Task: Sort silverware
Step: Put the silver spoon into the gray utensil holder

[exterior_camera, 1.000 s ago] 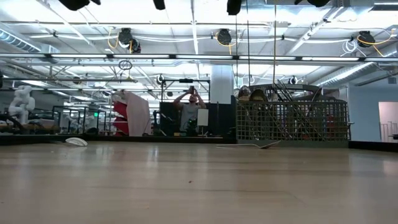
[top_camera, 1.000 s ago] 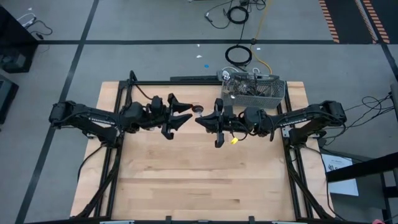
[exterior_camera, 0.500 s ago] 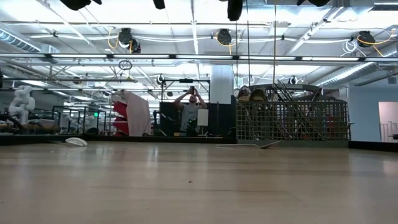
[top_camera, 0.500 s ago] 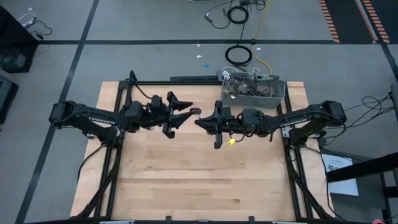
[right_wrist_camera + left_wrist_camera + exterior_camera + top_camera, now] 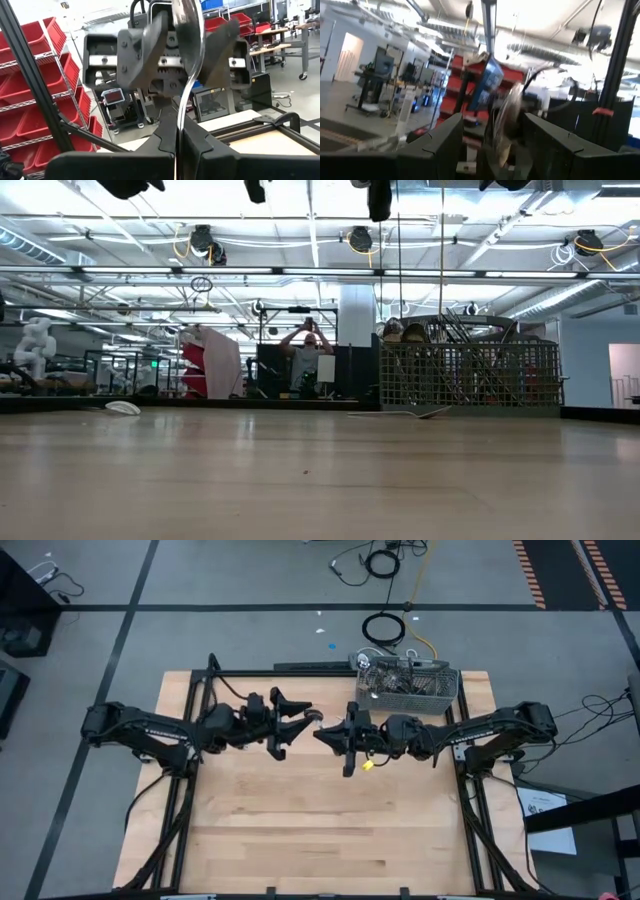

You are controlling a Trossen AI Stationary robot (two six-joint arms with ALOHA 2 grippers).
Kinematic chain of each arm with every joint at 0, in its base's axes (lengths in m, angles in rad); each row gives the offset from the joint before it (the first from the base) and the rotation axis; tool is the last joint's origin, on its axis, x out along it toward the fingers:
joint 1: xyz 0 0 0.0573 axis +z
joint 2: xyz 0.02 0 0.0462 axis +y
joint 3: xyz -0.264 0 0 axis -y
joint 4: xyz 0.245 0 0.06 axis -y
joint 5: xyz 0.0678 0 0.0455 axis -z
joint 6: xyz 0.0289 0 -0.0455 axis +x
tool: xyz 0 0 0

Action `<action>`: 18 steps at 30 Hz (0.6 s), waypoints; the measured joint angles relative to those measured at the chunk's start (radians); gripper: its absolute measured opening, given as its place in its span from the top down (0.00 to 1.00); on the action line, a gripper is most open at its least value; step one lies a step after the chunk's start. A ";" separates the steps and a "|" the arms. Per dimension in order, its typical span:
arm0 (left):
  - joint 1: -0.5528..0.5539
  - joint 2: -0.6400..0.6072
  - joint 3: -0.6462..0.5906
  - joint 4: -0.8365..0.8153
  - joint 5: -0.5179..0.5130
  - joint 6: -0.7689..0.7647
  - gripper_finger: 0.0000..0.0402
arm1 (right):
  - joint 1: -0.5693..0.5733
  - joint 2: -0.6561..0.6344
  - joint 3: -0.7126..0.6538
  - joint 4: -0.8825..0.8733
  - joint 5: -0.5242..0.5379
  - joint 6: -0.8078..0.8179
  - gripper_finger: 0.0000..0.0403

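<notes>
My right gripper [image 5: 178, 145] [image 5: 324, 732] hovers high above the table's far middle, shut on a shiny spoon [image 5: 187, 75]. The spoon's bowl [image 5: 506, 120] reaches out between the fingers of my left gripper [image 5: 492, 145] [image 5: 306, 721]. That gripper faces it from the left, open, one finger on each side of the bowl and a gap on both sides. The rest of the silverware stands in the grey wire-mesh basket [image 5: 405, 683] at the far right. One loose piece [image 5: 400, 414] lies flat on the table in front of the basket. My right gripper pinches the spoon's handle [image 5: 179, 125] between its two fingers. The fingers come level from the table's right, and the spoon runs on along them toward the left. It is lifted clear of the table, its bowl end out in front.
The basket [image 5: 470, 375] stands at the far right edge, close behind the right arm. A small pale object [image 5: 122, 407] lies at the far left. The bare wooden tabletop [image 5: 320, 830] stretches across the near half. A person stands in the room beyond the table.
The left gripper and the right gripper have stayed almost where they were. The spoon's bowl now sits between the left gripper's open fingers.
</notes>
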 joint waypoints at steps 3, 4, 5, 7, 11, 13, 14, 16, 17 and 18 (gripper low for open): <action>0.000 0.024 0.000 0.002 0.000 -0.001 0.47 | 0.000 0.000 0.000 -0.007 0.000 0.000 1.00; 0.000 0.031 0.003 0.004 0.000 -0.001 0.47 | 0.000 0.000 0.000 -0.009 0.000 0.000 1.00; 0.000 0.038 0.010 0.004 0.000 -0.001 0.47 | 0.000 0.000 0.000 -0.009 0.000 0.000 1.00; 0.000 0.053 0.030 0.005 0.000 0.000 0.47 | 0.000 0.001 0.000 -0.009 0.000 0.000 1.00; 0.000 0.069 0.065 0.003 0.030 0.002 0.47 | 0.000 0.002 0.000 -0.013 0.000 0.000 1.00; 0.000 0.070 0.069 -0.007 0.033 0.003 0.47 | 0.000 0.002 0.000 -0.011 0.000 0.000 1.00; 0.000 0.070 0.069 -0.012 0.033 0.003 0.48 | 0.000 0.002 0.000 -0.010 0.000 0.000 1.00; 0.000 0.070 0.069 -0.015 0.035 0.008 0.51 | 0.002 0.003 0.000 -0.009 0.000 0.000 1.00; 0.000 0.070 0.069 -0.015 0.035 0.013 0.53 | 0.004 0.003 0.000 -0.009 0.000 0.000 1.00; 0.000 0.070 0.069 -0.013 0.036 0.026 0.55 | 0.005 0.003 0.000 -0.009 0.000 0.000 1.00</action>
